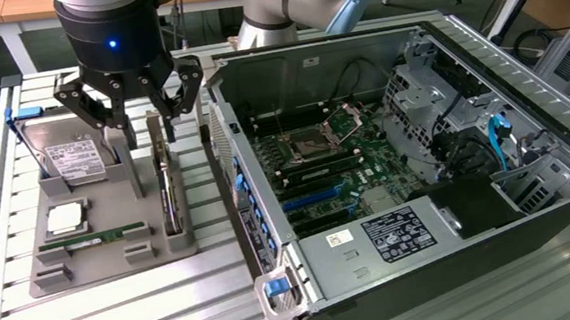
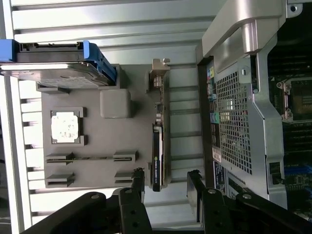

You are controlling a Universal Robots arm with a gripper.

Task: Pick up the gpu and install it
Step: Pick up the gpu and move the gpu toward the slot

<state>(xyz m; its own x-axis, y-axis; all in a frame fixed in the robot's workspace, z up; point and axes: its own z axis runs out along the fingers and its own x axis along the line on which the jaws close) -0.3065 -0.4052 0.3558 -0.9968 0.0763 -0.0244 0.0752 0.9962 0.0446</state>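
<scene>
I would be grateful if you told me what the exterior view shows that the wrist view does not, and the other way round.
Exterior view: the labelled power supply and a blue cable deep inside the open case.
Wrist view: the case's perforated rear grille seen close, with the gpu edge-on, one end between the fingers of the open gripper.
Both: the grey tray, the hard drive, and the gpu standing on edge in that tray with the gripper over it, holding nothing.
</scene>
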